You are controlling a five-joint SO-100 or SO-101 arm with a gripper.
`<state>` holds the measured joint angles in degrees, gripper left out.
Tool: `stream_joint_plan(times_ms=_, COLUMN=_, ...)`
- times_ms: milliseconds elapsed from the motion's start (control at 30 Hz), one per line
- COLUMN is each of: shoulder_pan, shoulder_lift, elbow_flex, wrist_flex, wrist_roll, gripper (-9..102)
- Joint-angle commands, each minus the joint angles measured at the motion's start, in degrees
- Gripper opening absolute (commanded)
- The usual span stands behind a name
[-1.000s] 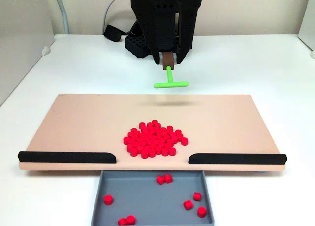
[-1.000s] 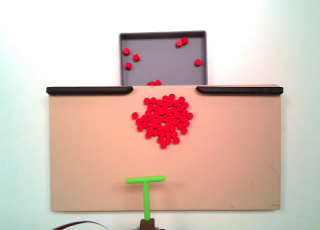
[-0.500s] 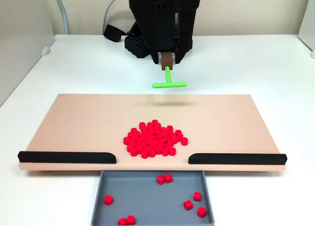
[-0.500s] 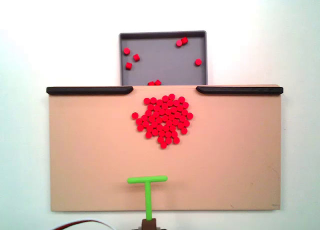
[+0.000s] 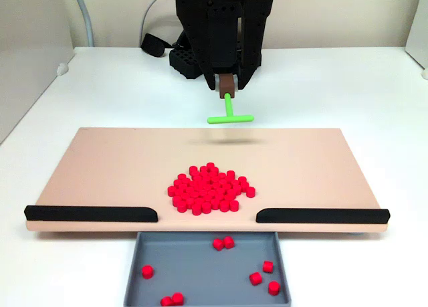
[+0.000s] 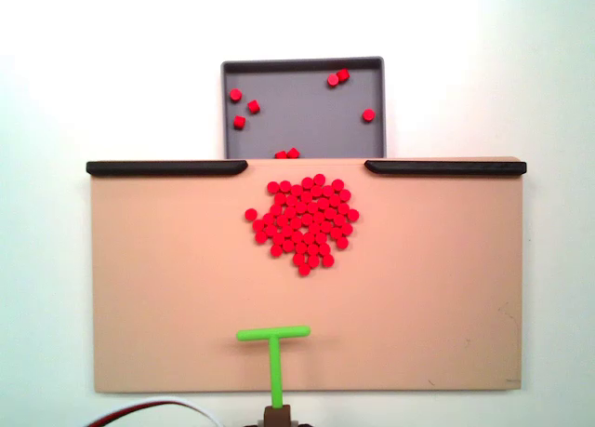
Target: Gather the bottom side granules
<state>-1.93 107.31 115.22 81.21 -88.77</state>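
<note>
Front fixed view, L to R: left black strip (image 5: 91,214) lies along the near edge of the tan board (image 5: 107,166), w/ a gap to its right. In the middle, the granules (image 5: 210,188) sit as one dense red heap on the board, just behind that gap & touching neither strip. Below the gap is the grey tray (image 5: 200,270), tucked under the board's near edge, w/ a few loose red pellets (image 5: 223,243) scattered in it: two near the top middle, one at left, two at bottom left, three at right. Above the heap, well apart from it, the black arm comes down over the board's far edge; the gripper (image 5: 228,84) is clamped on a brown block that carries the green T-stick (image 5: 229,115). The stick hangs w/ its crossbar lowest, level, above the far edge; a faint shadow lies on the board under it. Right black strip (image 5: 322,215) closes off the near edge on the right.

Top-down fixed view, L to R: strip at left, heap (image 6: 303,223) in the upper middle of the board just below the gap, tray (image 6: 302,64) above it. T-stick (image 6: 273,349) is near the bottom edge, crossbar toward the heap but well short of it; brown block just shows at the frame bottom. Right strip (image 6: 444,167) at top right
</note>
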Motion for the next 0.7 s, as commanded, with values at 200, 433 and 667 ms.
stream_joint_plan(times_ms=200, shoulder_pan=1.67, shoulder_lift=0.62, elbow_flex=-1.14, wrist_flex=-0.18, wrist_roll=-2.11, gripper=0)
stream_joint_plan(times_ms=433, shoulder_pan=2.46, shoulder_lift=0.70, elbow_flex=-0.35, wrist_flex=-2.11, wrist_roll=-2.02, gripper=0)
stream_joint_plan(times_ms=667, shoulder_pan=3.16, shoulder_lift=0.79, elbow_flex=2.20, wrist_flex=-5.54, wrist_roll=-1.41, gripper=0)
